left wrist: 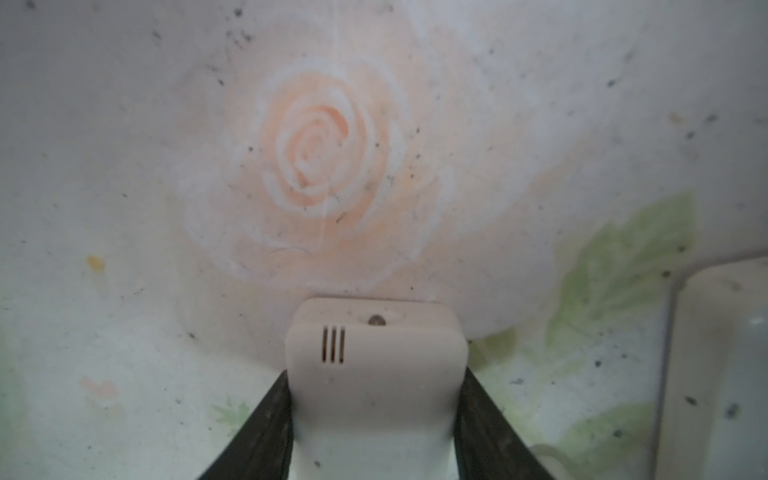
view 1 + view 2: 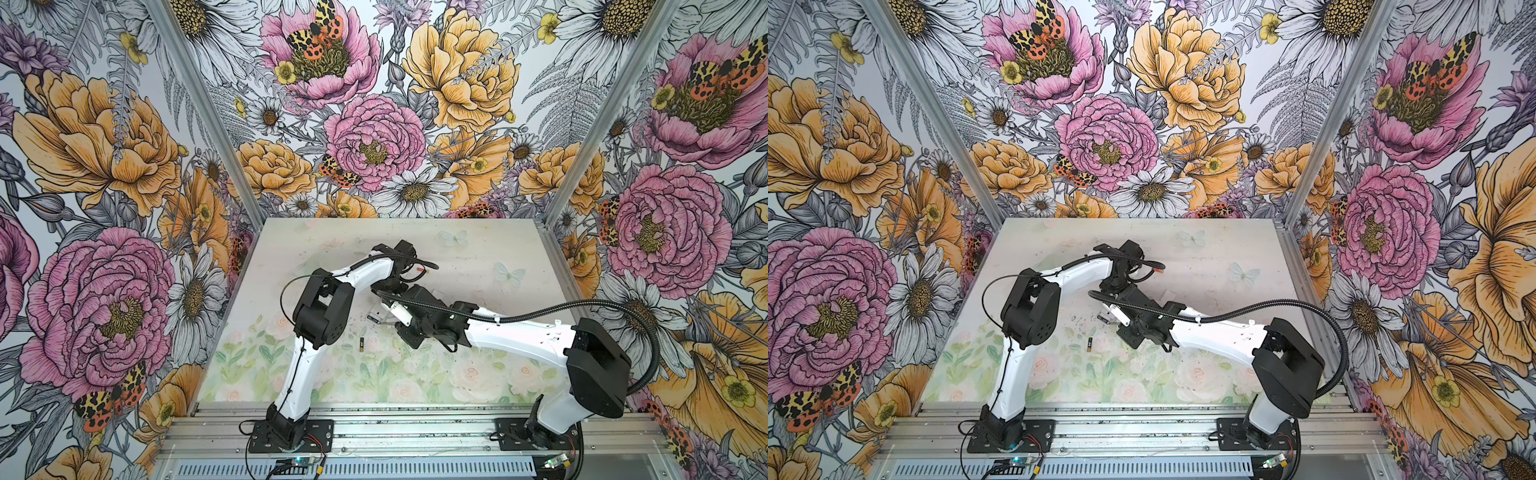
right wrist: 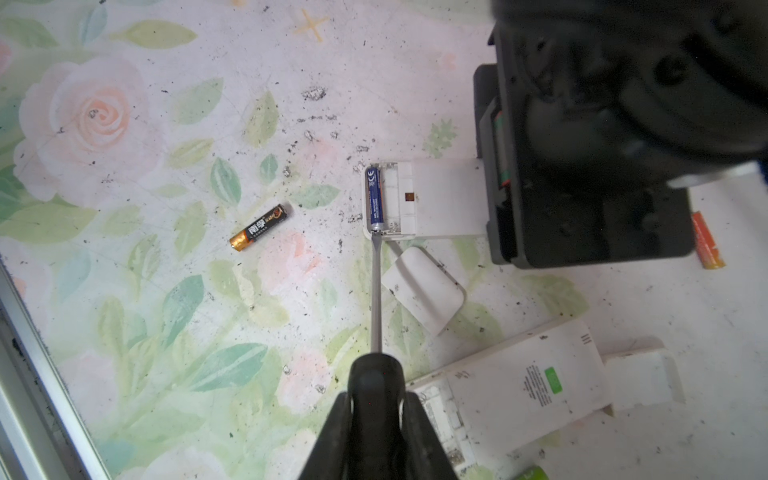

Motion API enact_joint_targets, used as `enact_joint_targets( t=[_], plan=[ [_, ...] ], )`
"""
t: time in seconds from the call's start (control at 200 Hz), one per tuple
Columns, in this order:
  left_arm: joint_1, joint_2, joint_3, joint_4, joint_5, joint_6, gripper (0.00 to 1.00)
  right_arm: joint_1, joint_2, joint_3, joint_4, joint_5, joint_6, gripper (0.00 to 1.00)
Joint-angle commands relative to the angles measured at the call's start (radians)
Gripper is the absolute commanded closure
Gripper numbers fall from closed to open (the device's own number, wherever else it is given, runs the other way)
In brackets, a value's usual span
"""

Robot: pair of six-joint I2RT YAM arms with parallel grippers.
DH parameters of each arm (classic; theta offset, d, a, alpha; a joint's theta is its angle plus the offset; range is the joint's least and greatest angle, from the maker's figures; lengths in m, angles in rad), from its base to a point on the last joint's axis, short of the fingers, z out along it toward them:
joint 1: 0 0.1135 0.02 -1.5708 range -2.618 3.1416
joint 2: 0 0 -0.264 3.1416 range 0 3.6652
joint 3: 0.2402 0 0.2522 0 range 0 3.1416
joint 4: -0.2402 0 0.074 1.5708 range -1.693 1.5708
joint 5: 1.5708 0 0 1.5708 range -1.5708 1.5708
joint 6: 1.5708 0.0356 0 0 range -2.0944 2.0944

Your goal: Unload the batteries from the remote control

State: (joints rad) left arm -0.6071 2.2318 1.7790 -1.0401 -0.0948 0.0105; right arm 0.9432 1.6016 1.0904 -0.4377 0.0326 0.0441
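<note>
While the left end effector (image 1: pixel 376 374) grips the remote (image 1: pixel 376 345), the right end effector (image 3: pixel 376 411) clamps a screwdriver (image 3: pixel 376 291) near a loose cover (image 3: pixel 424 286).

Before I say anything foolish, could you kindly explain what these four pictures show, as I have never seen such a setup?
These are two white robot arms bolted to a rail at the near edge of a flowered table. Two pictures look down from one camera head overhead. The other two come from small cameras on the arms' wrists.

The left gripper clamps a white remote control by its sides. The right gripper holds a screwdriver. Its tip meets the end of a blue battery sitting in the remote's open compartment.

On the table lie a gold-ended black battery, an orange battery, a loose white battery cover and a second white remote.
</note>
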Motion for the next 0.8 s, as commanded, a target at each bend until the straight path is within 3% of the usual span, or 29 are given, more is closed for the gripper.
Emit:
enact_joint_targets(
  t=[0.0, 0.29, 0.58, 0.796],
  plan=[
    [-0.027, -0.002, -0.009, 0.026, 0.03, 0.013, 0.84, -0.002, 0.028, 0.034, 0.013, 0.02, 0.003, 1.0],
    [-0.028, 0.003, -0.013, 0.034, 0.085, -0.001, 0.86, 0.011, 0.024, -0.032, 0.163, 0.035, 0.038, 1.0],
    [-0.019, 0.008, -0.012, 0.049, 0.189, -0.025, 0.88, 0.05, -0.066, -0.274, 0.57, 0.083, 0.109, 1.0],
    [-0.014, 0.003, -0.022, 0.057, 0.263, -0.028, 0.89, 0.077, -0.067, -0.338, 0.713, 0.157, 0.169, 1.0]
  ],
)
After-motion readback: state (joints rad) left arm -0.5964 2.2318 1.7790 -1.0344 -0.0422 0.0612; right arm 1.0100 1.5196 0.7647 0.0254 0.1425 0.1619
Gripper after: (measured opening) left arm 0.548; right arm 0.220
